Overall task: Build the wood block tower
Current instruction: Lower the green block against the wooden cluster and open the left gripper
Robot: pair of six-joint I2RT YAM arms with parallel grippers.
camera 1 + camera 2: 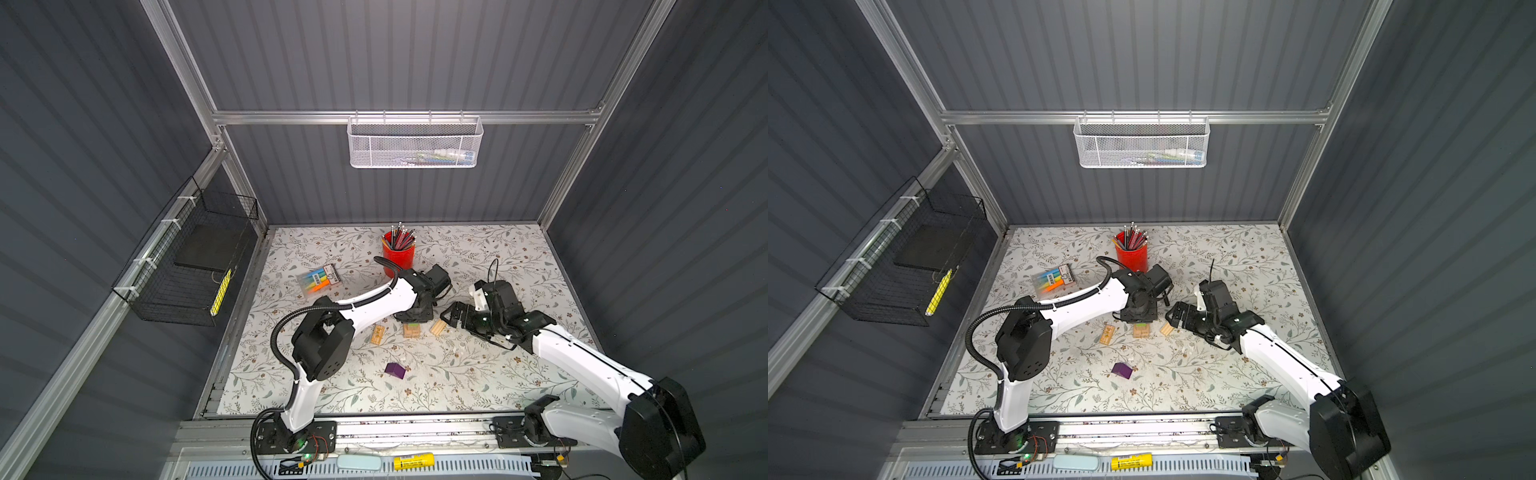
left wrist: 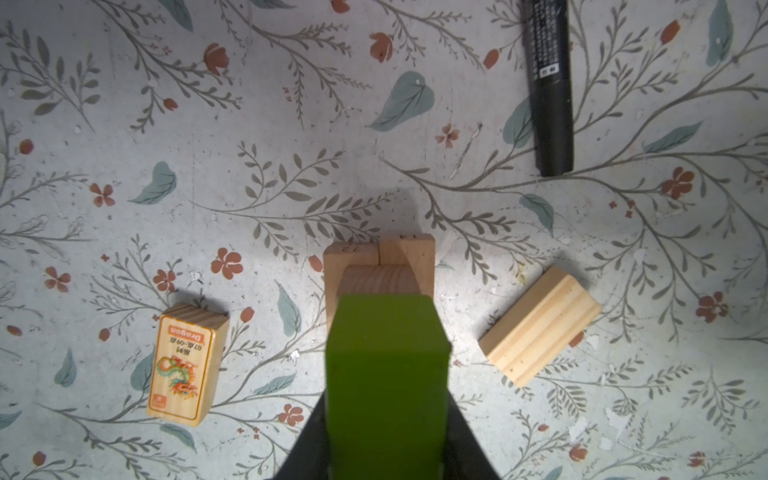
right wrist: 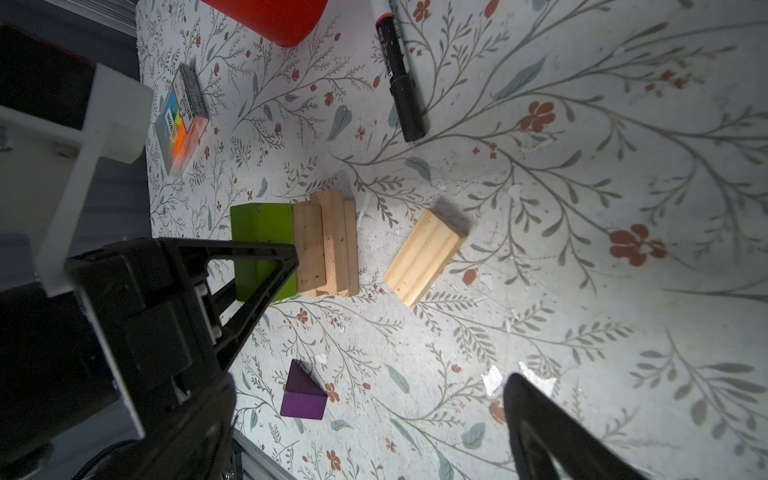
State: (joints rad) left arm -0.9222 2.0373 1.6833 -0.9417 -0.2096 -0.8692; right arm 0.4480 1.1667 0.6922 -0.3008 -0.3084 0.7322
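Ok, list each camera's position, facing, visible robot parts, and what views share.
Top views: high above the arms' base rail, looking down toward the back wall; both arms show over the table.
Left wrist: on the left arm, looking straight down onto the wood block tower; left tool shut on the green block.
Right wrist: on the right arm, looking down slantwise at the tower; open right tool and left tool show.
Shared: both wrist views show the tower, green block and black marker.
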